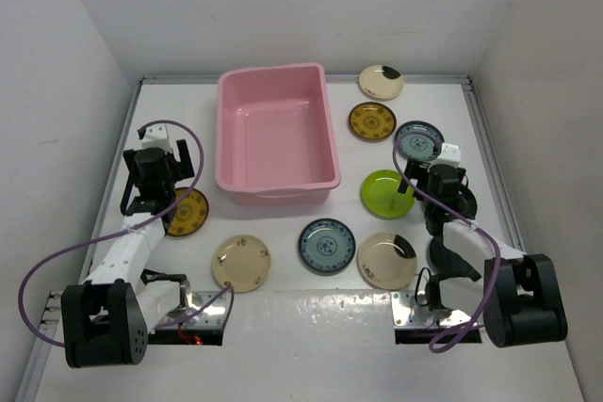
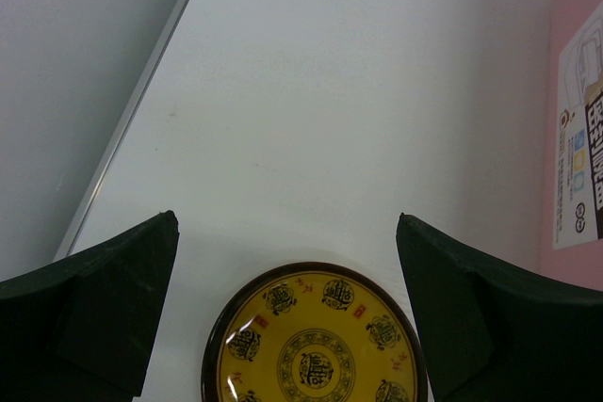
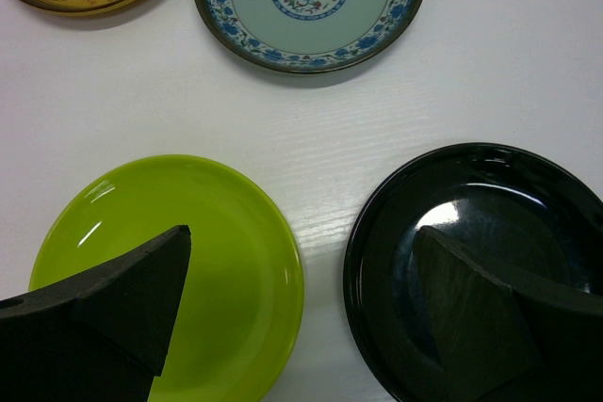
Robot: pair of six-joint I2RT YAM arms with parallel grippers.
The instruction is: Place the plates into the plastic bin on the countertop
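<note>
Where white walls box in the white countertop, left pincer and right pincer both gape wide.

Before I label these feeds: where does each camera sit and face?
Top: above, behind the bases, looking down on table, pink bin, plates; both arms show.
Left wrist: on left arm, facing down at a yellow plate; open left gripper shows.
Right wrist: on right arm, facing down at green plate and black plate; open right gripper shows.
Shared: yellow plate, in top and left wrist.
</note>
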